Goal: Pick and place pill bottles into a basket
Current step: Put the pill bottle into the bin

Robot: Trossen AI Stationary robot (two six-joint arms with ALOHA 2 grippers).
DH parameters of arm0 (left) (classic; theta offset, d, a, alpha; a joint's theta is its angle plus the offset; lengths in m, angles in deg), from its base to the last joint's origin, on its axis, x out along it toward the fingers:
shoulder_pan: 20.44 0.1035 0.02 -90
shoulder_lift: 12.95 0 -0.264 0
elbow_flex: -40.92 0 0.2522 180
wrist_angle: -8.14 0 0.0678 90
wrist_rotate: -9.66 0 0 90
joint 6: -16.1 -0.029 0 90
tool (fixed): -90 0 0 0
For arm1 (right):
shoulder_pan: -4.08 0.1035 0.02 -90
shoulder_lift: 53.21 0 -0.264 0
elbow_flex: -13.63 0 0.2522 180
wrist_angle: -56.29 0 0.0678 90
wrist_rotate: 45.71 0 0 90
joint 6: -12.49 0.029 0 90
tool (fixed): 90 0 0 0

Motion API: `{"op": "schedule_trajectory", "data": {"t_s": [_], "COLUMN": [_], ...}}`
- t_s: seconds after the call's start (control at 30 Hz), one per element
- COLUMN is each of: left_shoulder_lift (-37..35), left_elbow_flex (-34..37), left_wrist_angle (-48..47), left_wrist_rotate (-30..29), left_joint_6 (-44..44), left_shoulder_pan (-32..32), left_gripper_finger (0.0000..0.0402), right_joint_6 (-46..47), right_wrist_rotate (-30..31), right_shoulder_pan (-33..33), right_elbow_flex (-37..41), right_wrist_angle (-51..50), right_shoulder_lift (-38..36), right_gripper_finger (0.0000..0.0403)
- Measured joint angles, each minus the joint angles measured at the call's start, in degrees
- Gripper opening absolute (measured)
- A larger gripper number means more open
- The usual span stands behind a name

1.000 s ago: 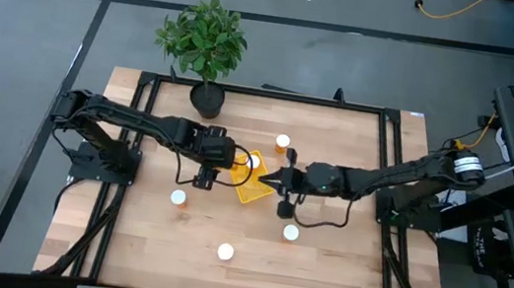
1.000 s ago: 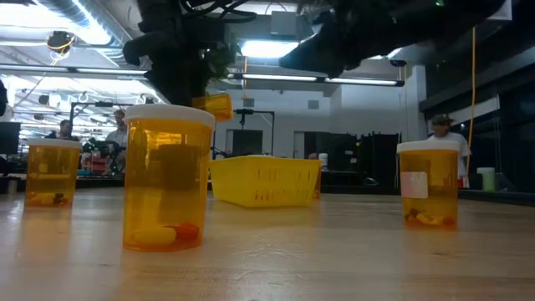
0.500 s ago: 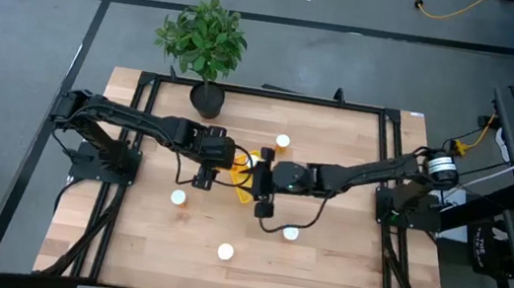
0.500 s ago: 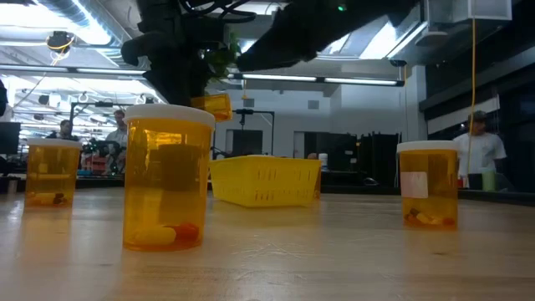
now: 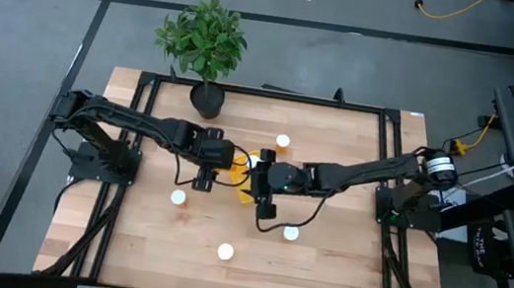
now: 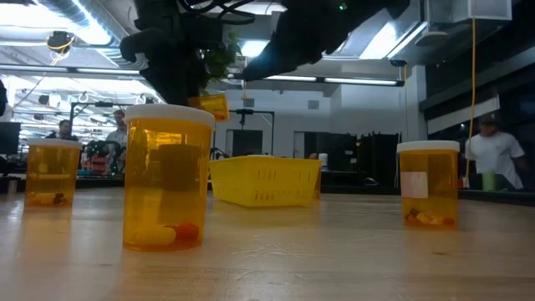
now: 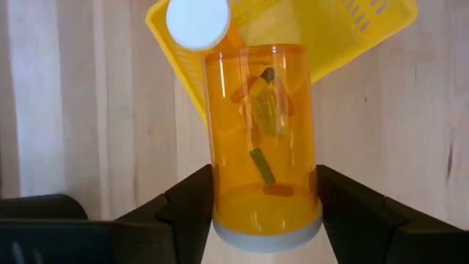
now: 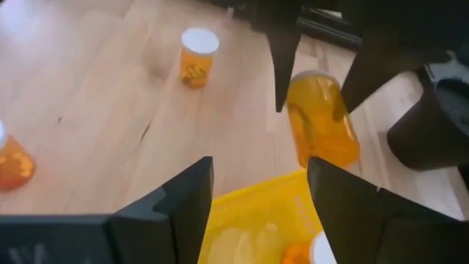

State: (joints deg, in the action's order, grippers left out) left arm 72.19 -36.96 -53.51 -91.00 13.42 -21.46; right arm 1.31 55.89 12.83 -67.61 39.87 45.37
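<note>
High view: both arms meet at the middle of the desk over the yellow basket (image 5: 249, 191), mostly hidden under them. Left gripper (image 5: 222, 162) sits just left of the basket, right gripper (image 5: 255, 172) directly above it. Loose pill bottles stand capped on the wood: one toward the far edge (image 5: 283, 142), one left of centre (image 5: 177, 196), one right of centre (image 5: 291, 233), one nearer the front edge (image 5: 225, 252). Potted plant (image 5: 205, 53) at the far edge, left of middle. Low view: basket (image 6: 266, 181) flat on the desk mid-depth, three bottles upright in front of it, nearest one (image 6: 168, 177) left of the basket, another far left (image 6: 53, 174), another right (image 6: 428, 183); arms dark overhead, with an orange held bottle (image 6: 215, 105) hanging above the basket's left end; people in the room behind. Left wrist view: left gripper (image 7: 265, 205) clamped on a pill bottle (image 7: 261, 147), one finger on each side of its body, cap at the finger end; beyond it the basket (image 7: 352, 29) with one white-capped bottle (image 7: 197, 22) inside. Right wrist view: right gripper (image 8: 260, 192) fingers spread, holding nothing, basket (image 8: 253, 224) between and below them; held bottle (image 8: 320, 119) beyond the basket rim, between the left arm's fingers; two bottles stand farther off on the wood (image 8: 196, 56) (image 8: 10, 163).
</note>
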Motion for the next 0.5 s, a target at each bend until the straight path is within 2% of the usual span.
{"op": "schedule_trajectory", "data": {"t_s": [0.13, 0.27, 0.5], "left_shoulder_lift": [0.0, 0.0, 0.02], "left_elbow_flex": [0.0, -0.02, -0.06], "left_wrist_angle": [0.05, -0.12, 0.18], "left_wrist_rotate": [-1.5, -3.3, -3.55], "left_joint_6": [-0.01, 0.42, 0.44], "left_shoulder_pan": [-1.22, -2.13, -2.44], "left_gripper_finger": [0.0216, 0.0216, 0.0216], "right_joint_6": [0.58, 1.75, 2.14], "right_wrist_rotate": [-0.1, -0.13, 0.0], "right_shoulder_pan": [0.02, 0.02, 0.02], "right_elbow_flex": [1.71, 7.08, 18.85], "right_wrist_angle": [1.55, 6.79, 22.56], "right_shoulder_lift": [-1.95, -4.86, -12.43], "right_gripper_finger": [0.0224, 0.0224, 0.0209]}}
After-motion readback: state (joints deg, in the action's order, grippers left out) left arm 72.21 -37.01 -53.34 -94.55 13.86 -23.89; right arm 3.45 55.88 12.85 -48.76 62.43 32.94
